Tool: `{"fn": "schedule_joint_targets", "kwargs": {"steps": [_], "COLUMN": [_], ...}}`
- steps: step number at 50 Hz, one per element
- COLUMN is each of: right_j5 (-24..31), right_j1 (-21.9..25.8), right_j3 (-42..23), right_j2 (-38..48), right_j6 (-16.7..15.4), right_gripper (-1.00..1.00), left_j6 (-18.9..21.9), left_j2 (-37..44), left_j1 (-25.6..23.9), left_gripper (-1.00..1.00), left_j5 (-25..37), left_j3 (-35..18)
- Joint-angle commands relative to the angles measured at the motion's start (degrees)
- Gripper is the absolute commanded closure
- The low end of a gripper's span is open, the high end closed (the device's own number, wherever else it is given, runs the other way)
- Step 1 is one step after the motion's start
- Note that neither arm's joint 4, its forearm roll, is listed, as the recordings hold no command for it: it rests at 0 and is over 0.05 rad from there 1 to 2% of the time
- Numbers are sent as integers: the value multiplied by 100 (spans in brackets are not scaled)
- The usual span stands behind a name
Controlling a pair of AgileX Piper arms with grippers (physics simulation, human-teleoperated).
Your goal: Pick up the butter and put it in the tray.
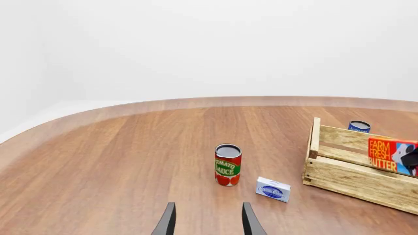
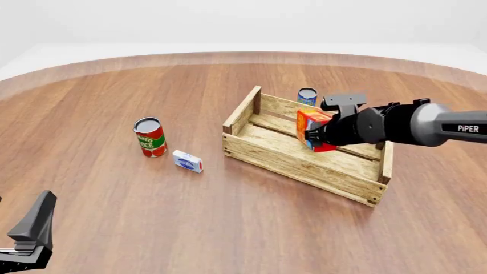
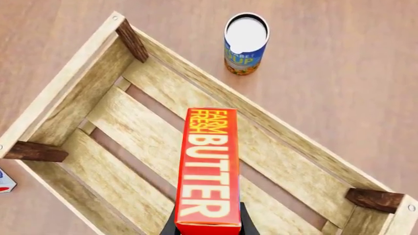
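A bare simulated test scene, seemingly no real room: a rounded wooden table (image 2: 228,217) beneath the claws, blank white surroundings beyond.

- Right arm (image 2: 414,123) reaching in from the right of the front view, stretched roughly level above the counter, dark wrist leading.
- Right gripper (image 2: 313,137) closed around the butter (image 3: 207,166), carton clamped between both fingers at its near end, seen in the right wrist view.
- Left gripper (image 1: 207,221) low at the near left, fingers spread apart with nothing between them.
- Left arm mostly out of frame; only the dark gripper end visible at the front view's lower left corner.
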Motion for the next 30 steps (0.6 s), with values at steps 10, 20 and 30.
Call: {"fn": "schedule_joint_targets", "kwargs": {"steps": [10,20,30], "right_j5": [61,30,2], "right_j1": [-31,11,13], "right_j3": [-133,-103,-86], "right_j2": [23,-3,-26], "right_j6": [218,254,267], "right_gripper": [-100,-100,-100], "left_j6": [0,1,0], "left_j2": [0,0,-1], "left_j1": [1,0,1], "left_gripper": [-100,-100,-100], "left_j5": [0,0,0], "left_j3": [0,0,0]}}
